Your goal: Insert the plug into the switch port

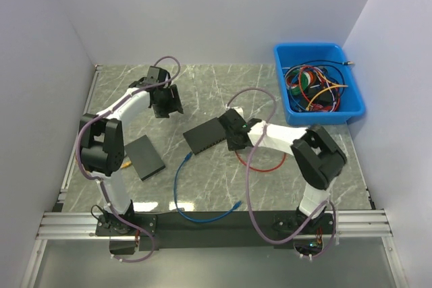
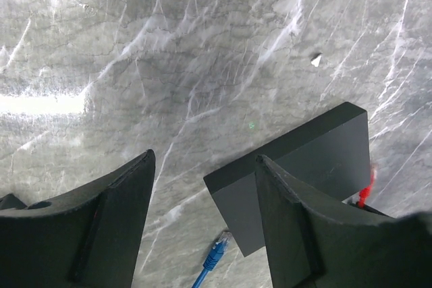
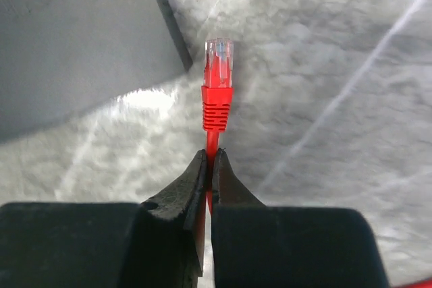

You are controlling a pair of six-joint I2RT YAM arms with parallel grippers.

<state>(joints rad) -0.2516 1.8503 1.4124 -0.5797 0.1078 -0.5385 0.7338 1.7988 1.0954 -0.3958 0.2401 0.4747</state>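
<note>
The switch's [image 1: 206, 134] ports can be made out only in the view from above. From above it is a dark slab near the middle of the worktop [image 1: 121, 79]. The left wrist camera shows only its plain top and some corners, the rest cut off behind a finger.

The plug [image 3: 218, 65] cannot be seen from above, where the right gripper [image 3: 210, 160] covers it at the switch's right end. The right wrist camera shows it sharply, but the grey surface with a dark edge to the plug's left is blurred. Whether that is the switch cannot be told, nor whether the plug touches it.

The plug has a clear tip on a ribbed red boot and points straight out from the right gripper. That gripper is clenched on the red cable [image 1: 263, 165] just behind the boot. The rest of the cable loops over the worktop toward the near right.

The left gripper [image 2: 204, 160] hangs over the far left of the worktop, its fingers spread and nothing between them. A blue cable [image 1: 181, 187] runs from the switch's near left corner toward the near edge. Its blue connector [image 2: 214, 254] lies just beside that corner.

A second black box [image 1: 145, 157] lies near the left edge. A blue bin [image 1: 317, 52] of tangled wires sits at the far right corner.
</note>
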